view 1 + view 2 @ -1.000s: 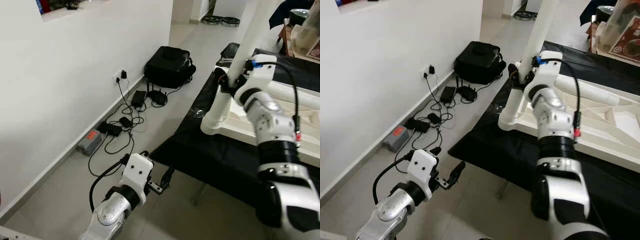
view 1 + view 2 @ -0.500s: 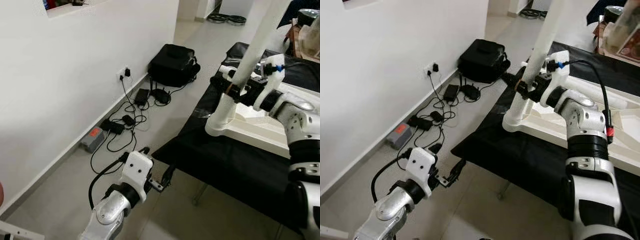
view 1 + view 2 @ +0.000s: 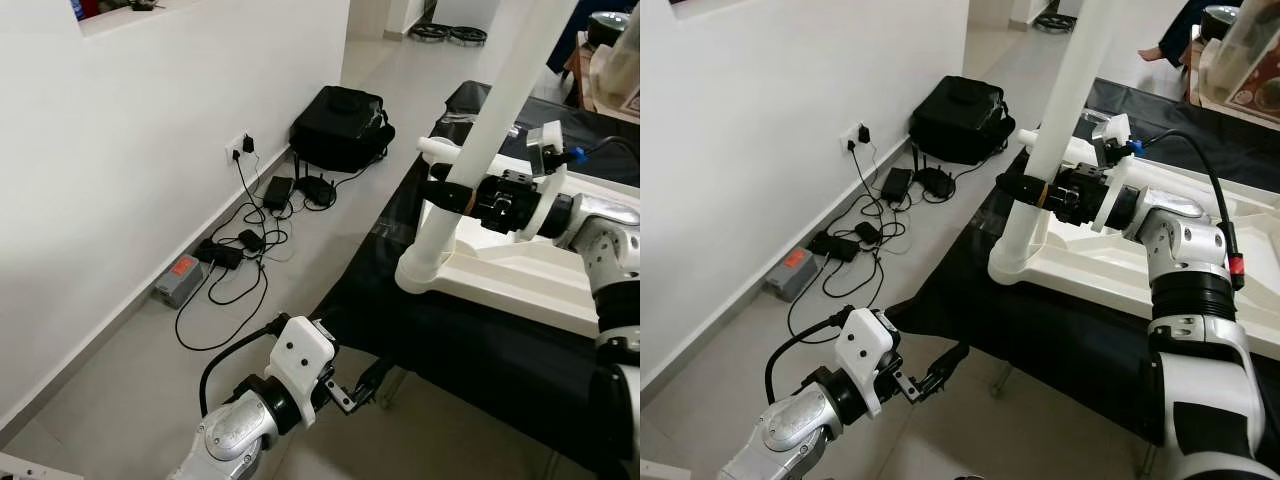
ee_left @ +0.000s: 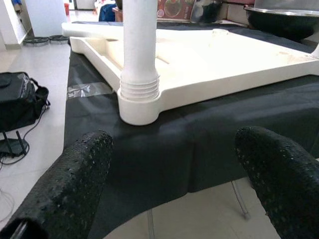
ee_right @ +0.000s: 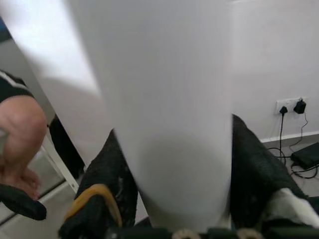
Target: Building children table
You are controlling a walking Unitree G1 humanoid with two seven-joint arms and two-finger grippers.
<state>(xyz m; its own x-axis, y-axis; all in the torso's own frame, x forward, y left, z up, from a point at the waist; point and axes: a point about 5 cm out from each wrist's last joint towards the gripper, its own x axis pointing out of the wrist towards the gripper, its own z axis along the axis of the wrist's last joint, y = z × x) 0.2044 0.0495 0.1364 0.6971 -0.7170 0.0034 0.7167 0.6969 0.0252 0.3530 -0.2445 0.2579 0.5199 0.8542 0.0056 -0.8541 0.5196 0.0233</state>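
Since 1 second earlier, the right tool (image 3: 1040,192) had swung round from gripping the leg with its wrist above to gripping it from the side, and the left arm had lifted toward the tabletop edge. The white table leg (image 3: 470,165) stood almost upright in the corner socket (image 3: 423,272) of the upturned children's table top (image 3: 520,275), leaning slightly away from the robot. Ribbed threads showed just above the socket in the left wrist view, so the leg was probably not seated all the way. Both black fingers of the right tool were clamped around the leg partway up, 1 on each side, likely to turn it into the socket or steady it. The cream plastic top lay underside up, ribs showing, on the tabletop covered in black cloth (image 3: 450,330).

The left tool (image 3: 930,378) hung open and empty slightly above and in front of the tabletop edge, pointing at the socket. On the floor by the wall lay a black bag (image 3: 338,130) and a tangle of cables (image 3: 240,250).
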